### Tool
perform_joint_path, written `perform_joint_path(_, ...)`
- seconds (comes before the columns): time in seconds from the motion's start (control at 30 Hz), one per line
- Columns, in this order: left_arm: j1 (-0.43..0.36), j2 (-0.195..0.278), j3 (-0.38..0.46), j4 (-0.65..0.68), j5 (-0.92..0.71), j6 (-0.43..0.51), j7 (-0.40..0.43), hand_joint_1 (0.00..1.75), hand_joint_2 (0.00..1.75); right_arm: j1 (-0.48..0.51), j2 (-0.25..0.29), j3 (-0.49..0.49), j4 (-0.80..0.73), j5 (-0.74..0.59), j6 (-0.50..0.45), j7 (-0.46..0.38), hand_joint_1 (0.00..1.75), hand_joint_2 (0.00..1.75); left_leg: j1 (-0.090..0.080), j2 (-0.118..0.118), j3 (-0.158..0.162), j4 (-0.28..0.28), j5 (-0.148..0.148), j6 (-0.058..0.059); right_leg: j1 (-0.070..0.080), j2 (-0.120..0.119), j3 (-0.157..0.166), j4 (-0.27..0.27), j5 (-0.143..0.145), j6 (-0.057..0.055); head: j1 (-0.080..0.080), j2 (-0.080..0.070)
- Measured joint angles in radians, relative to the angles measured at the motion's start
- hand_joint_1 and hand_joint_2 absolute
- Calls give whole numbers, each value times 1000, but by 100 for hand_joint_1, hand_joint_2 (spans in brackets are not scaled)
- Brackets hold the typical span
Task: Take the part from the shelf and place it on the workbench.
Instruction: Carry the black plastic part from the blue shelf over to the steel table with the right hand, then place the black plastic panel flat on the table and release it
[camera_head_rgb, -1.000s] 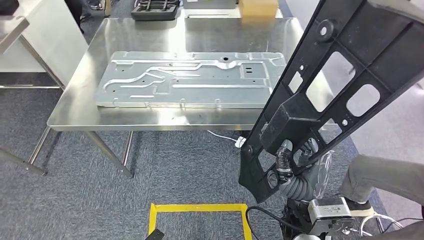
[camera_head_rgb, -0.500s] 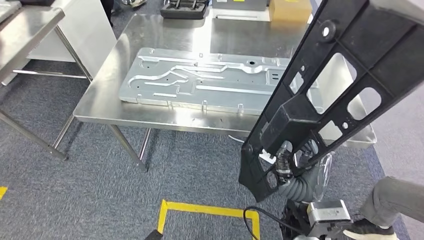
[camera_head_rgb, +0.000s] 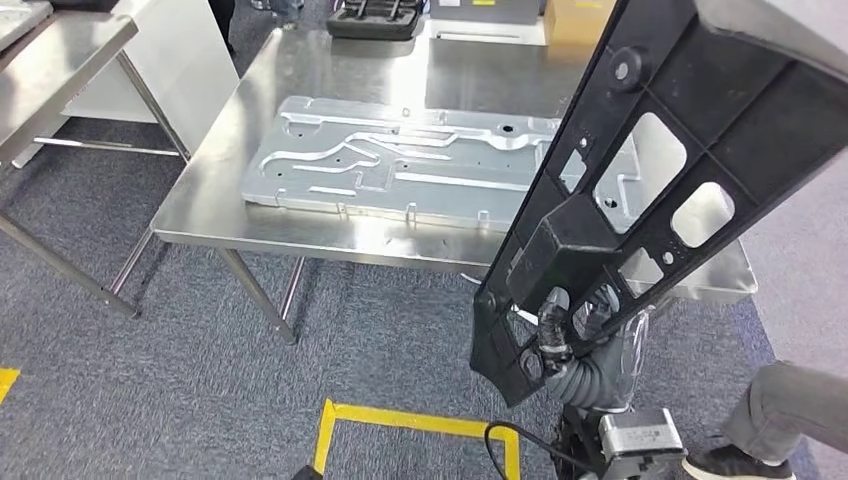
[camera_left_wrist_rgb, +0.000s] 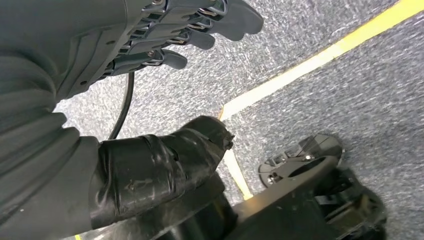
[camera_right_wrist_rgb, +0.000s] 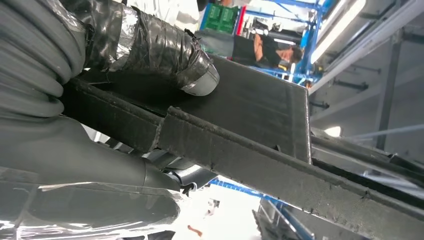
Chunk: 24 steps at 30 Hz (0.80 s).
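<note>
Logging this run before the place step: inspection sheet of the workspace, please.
Surface: steel workbench, bare metal along its near edge.
Job's things: long black plastic frame part with cut-out windows, held tilted up in front of the workbench, not yet set down.
Clutter: embossed silver sheet-metal panel lying flat on the workbench; black tray and cardboard box at the far edge.
Hands: right hand grips the part's lower end; left hand holds nothing, fingers apart, above the floor.
Cables: black cable hanging above the carpet.
Surroundings: grey carpet with yellow floor tape; a person's leg and shoe at the right.
</note>
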Motion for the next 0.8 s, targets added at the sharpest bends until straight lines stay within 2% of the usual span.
perform_joint_path(0.07, -1, 0, 0, 0, -8, -4, 8, 0, 175, -20, 0, 1, 2, 7, 29, 4, 175, 175, 3, -2, 4, -8, 5, 11, -1, 0, 2, -2, -2, 11, 0, 0)
perform_joint_path(0.1, -3, 0, 0, 0, -11, -4, 11, 0, 175, -31, 0, 1, 2, 10, 40, 7, 175, 175, 5, -2, 7, -14, 7, 18, -2, 1, -3, 13, -13, 15, 1, 0)
perform_joint_path(0.17, -6, 1, 0, 0, -15, -5, 14, 0, 175, -44, 0, 1, 3, 17, 51, 13, 175, 175, 8, -3, 14, -21, 11, 29, -4, 5, -44, 103, -63, 21, 4, 0)
perform_joint_path(0.23, -8, 2, 0, 0, -21, -8, 16, 0, 175, -52, 0, 1, 5, 25, 64, 19, 175, 175, 6, -5, 14, -21, 11, 34, -4, 7, -111, 236, -118, 24, 6, 0)
perform_joint_path(0.27, -8, 2, 0, 0, -26, -12, 18, 0, 175, -60, -1, 1, 7, 33, 76, 27, 175, 175, 5, -6, 14, -21, 10, 35, -5, 8, -133, 273, -123, 25, 6, 0)
perform_joint_path(0.3, -9, 2, 0, 0, -32, -18, 20, 0, 175, -74, -2, 1, 9, 43, 91, 38, 175, 175, 5, -7, 15, -20, 9, 34, -4, 8, -137, 271, -107, 24, 6, 0)
perform_joint_path(0.33, -10, 2, 0, 0, -38, -25, 21, 0, 175, -93, -5, 1, 12, 55, 109, 54, 175, 175, 5, -8, 16, -18, 7, 33, -4, 9, -121, 229, -73, 23, 6, 0)
perform_joint_path(0.37, -13, 2, 0, 0, -45, -33, 23, 0, 175, -115, -9, 1, 14, 67, 128, 75, 175, 175, 5, -9, 18, -15, 5, 31, -5, 9, -91, 160, -32, 20, 6, 0)
perform_joint_path(0.43, -21, 2, 0, 0, -54, -43, 27, 0, 175, -165, -20, 1, 21, 87, 165, 123, 175, 175, 2, -10, 15, -8, 0, 25, -3, 13, -37, 44, 12, 13, 6, 0)
perform_joint_path(0.47, -26, 2, 0, 0, -56, -46, 30, 0, 175, -191, -27, 1, 27, 95, 181, 146, 175, 175, 1, -11, 12, -5, -1, 21, -1, 15, -26, 18, 17, 9, 5, 0)
perform_joint_path(0.57, -34, 2, 0, 0, -62, -48, 39, 0, 175, -253, -51, -4, 48, 118, 215, 201, 175, 175, 0, -12, 5, -5, 2, 5, 0, 16, -26, 5, 20, -3, 3, 0)
perform_joint_path(0.63, -36, 4, 0, 0, -64, -49, 42, 0, 175, -277, -67, -11, 63, 140, 229, 230, 175, 175, 0, -10, -9, 24, -18, -5, -5, 13, -23, -4, 25, -14, 0, 0)
perform_joint_path(0.67, -37, 5, 0, 0, -66, -50, 43, 0, 175, -294, -77, -14, 72, 158, 238, 250, 175, 175, 1, -9, -30, 68, -42, -9, -7, 11, -22, -7, 27, -19, -2, 0)
perform_joint_path(0.73, -39, 5, 0, 0, -70, -55, 45, 0, 175, -345, -107, -21, 94, 204, 262, 304, 175, 175, 4, -7, -94, 195, -97, -16, -6, 11, -24, -6, 28, -23, -5, 0)
perform_joint_path(0.77, -40, 5, 0, 0, -72, -59, 45, 0, 175, -373, -127, -26, 108, 235, 279, 338, 175, 175, 5, -6, -121, 245, -109, -17, -4, 11, -25, -4, 28, -24, -5, 0)
perform_joint_path(0.8, -41, 5, 0, 0, -73, -62, 45, 0, 175, -398, -148, -33, 122, 266, 298, 373, 175, 175, 5, -6, -133, 262, -102, -16, -3, 11, -25, -3, 27, -24, -5, 0)
